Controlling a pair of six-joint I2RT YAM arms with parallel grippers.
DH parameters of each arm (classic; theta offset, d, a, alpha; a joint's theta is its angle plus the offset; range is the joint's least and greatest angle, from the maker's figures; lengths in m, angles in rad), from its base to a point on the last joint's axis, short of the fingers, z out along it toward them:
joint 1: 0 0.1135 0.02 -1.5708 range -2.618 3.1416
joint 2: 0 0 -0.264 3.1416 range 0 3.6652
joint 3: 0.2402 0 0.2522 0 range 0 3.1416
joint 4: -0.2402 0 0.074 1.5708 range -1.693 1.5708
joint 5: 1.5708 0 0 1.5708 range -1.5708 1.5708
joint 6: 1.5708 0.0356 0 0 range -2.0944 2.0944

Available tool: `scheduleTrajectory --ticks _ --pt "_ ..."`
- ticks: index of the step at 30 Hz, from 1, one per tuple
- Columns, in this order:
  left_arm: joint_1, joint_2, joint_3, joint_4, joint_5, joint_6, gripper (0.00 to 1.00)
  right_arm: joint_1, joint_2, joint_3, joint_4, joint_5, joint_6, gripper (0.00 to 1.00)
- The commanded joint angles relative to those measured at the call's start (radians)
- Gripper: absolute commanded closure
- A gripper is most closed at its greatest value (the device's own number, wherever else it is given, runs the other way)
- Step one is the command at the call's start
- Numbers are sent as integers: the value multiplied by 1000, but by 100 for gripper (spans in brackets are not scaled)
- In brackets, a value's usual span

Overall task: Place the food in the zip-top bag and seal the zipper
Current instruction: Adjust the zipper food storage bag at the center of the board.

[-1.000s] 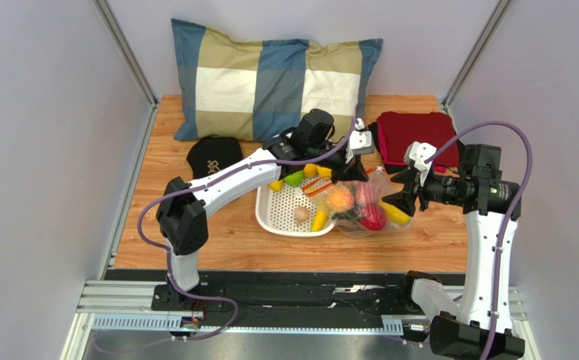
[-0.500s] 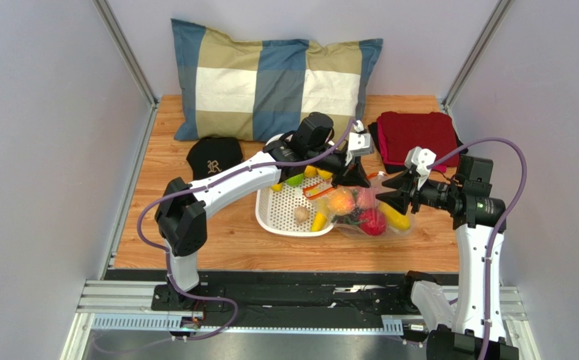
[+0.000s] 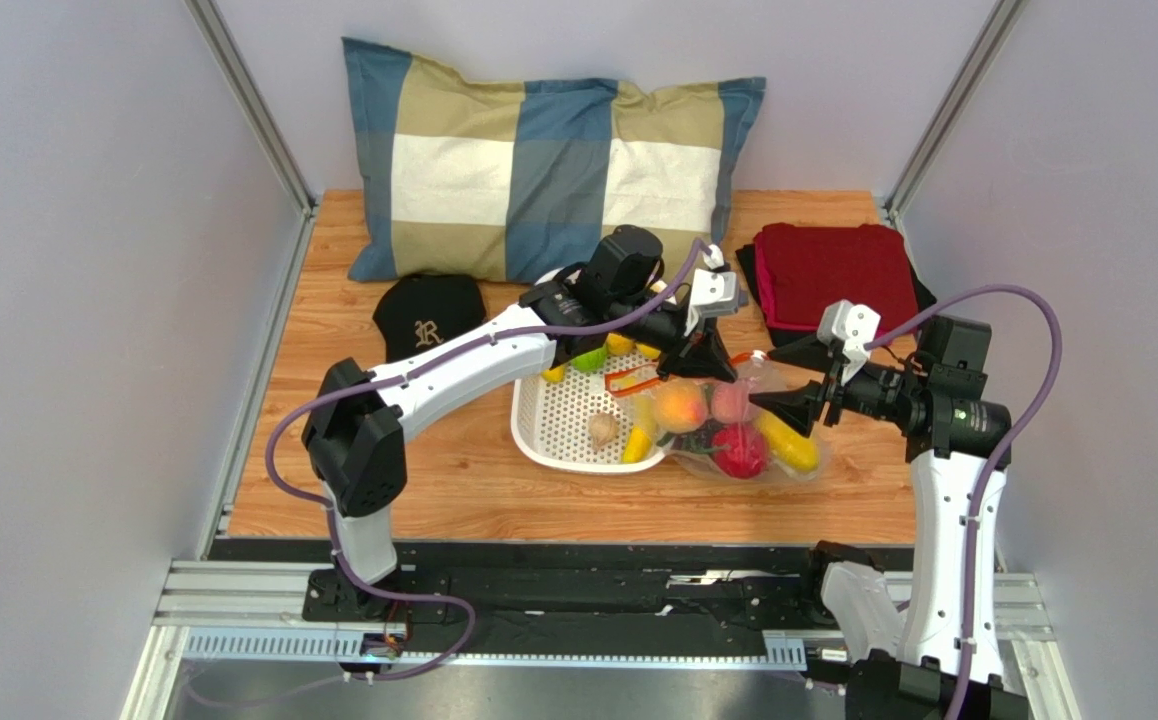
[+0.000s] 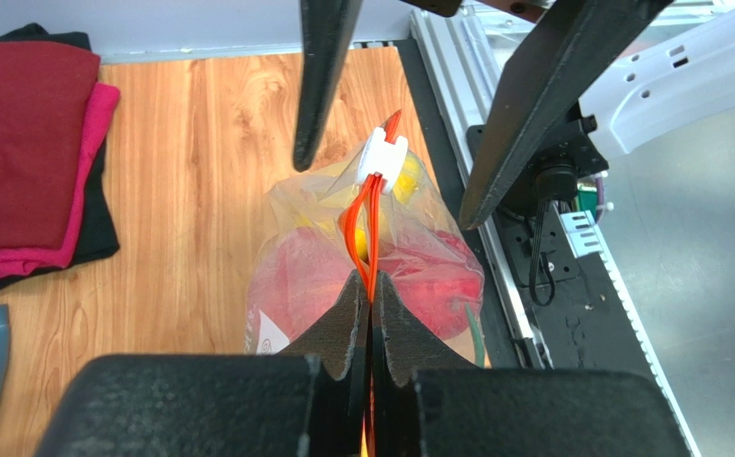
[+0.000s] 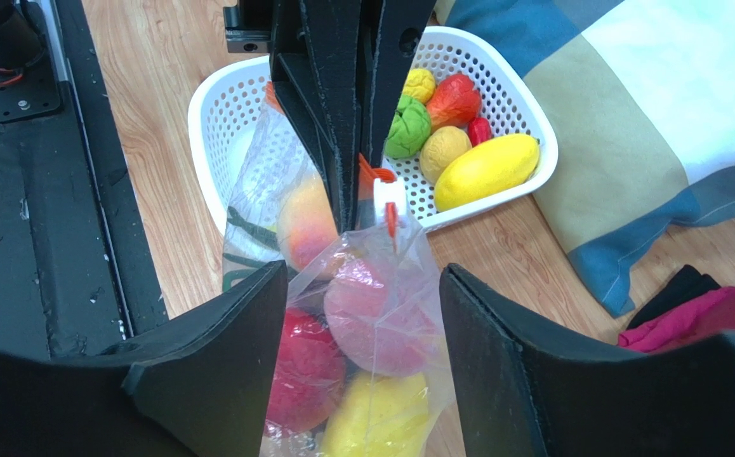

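The zip-top bag [image 3: 728, 431] lies right of the basket and holds a red apple [image 5: 300, 367], a pink peach [image 5: 376, 314], a yellow fruit [image 5: 381, 419] and green scallions. My left gripper [image 4: 371, 282] is shut on the orange-red zipper [image 4: 369, 224] at the bag's mouth, just behind the white slider [image 4: 384, 162]. In the top view it [image 3: 698, 365] sits above the bag. My right gripper [image 5: 364, 286] is open, one jaw on each side of the bag's other end, facing the slider [image 5: 388, 195]. It also shows in the top view [image 3: 791, 386].
A white perforated basket [image 3: 558, 435] left of the bag holds more food: yellow [image 5: 486, 169], green [image 5: 405, 129] and orange-red [image 5: 452, 100] pieces. A checked pillow [image 3: 540, 158], a black cap [image 3: 428, 312] and folded red cloth [image 3: 833, 270] lie at the back.
My right gripper has barely moved, and its open jaws straddle the bag's end. My left gripper has kept its hold on the zipper, shifting slightly.
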Motion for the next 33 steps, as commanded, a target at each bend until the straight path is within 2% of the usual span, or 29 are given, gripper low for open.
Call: scheduleTrajectory --ticks 1,6,14,17,22,26,27,29,30,33 --pt "-1 -65 7 49 68 40 100 -5 33 27 42 -48 -36 36" --pt "-1 -61 13 55 70 41 100 -5 68 58 39 -68 -21 48" --pt "-1 -40 36 32 64 40 100 -3 81 73 39 -96 -8 50" --pt "-1 -34 38 26 62 40 100 2 82 78 39 -93 -8 54" --pt "-1 -29 44 21 61 37 100 12 96 86 15 -77 -34 73" --pt "-1 -29 47 10 50 40 100 15 105 101 -19 -76 -68 95" --pt "-1 -31 47 1 44 38 95 15 105 106 -25 -76 -71 100" --pt "6 -40 44 1 26 34 78 15 101 110 -49 -71 -103 100" --pt "11 -58 40 10 23 26 64 15 99 112 -57 -70 -111 100" --pt "17 -118 -11 105 -39 -2 50 17 90 113 -82 -65 -142 100"
